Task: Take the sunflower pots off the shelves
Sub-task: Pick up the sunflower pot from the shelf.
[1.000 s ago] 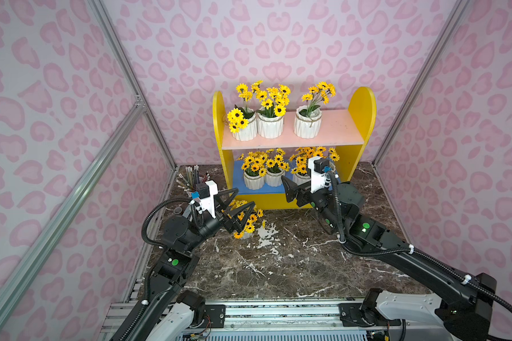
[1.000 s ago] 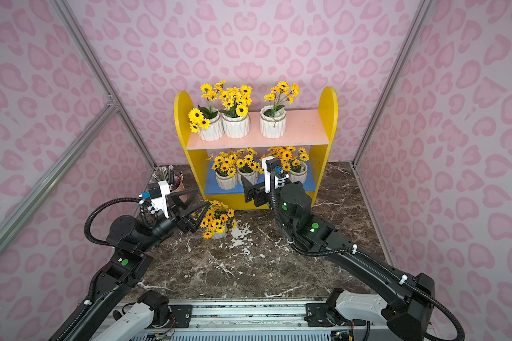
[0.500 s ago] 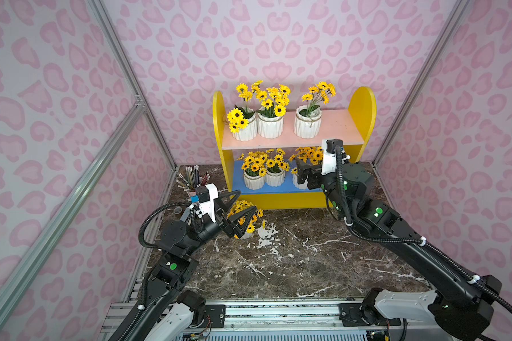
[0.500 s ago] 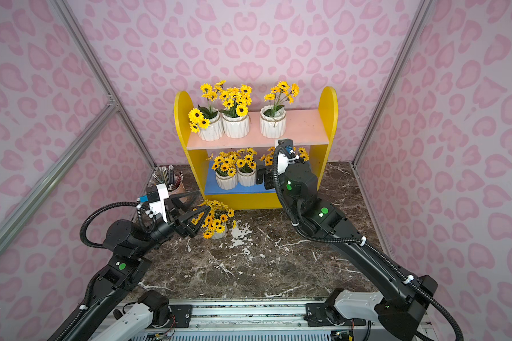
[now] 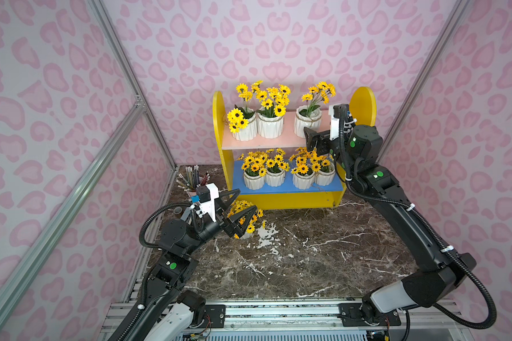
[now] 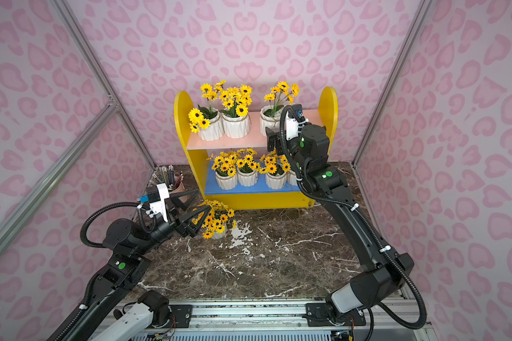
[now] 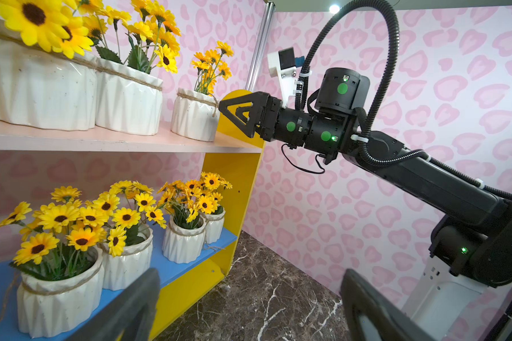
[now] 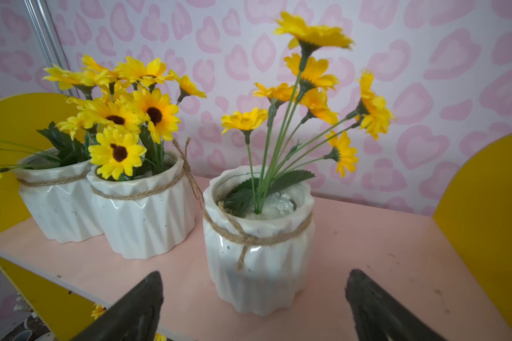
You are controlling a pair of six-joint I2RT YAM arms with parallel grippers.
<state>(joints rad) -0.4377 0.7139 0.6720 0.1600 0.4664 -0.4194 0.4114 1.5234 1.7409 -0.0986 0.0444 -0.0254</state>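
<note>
Bare pink upper board [image 5: 266,143] flanked the lone twine-wrapped pot [image 5: 307,126]; right gripper [image 5: 311,137] faced it, jaws wide; left gripper [image 5: 246,200] gaped high, empty.

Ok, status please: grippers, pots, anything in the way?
Left gripper open, empty, high above the table. Right gripper open, facing end pot on upper shelf, no contact. Seven pots on shelves. Nothing blocking.

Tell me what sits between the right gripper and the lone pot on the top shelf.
Nothing but bare pink shelf board; the right wrist view shows it between the open right gripper and the pot.
</note>
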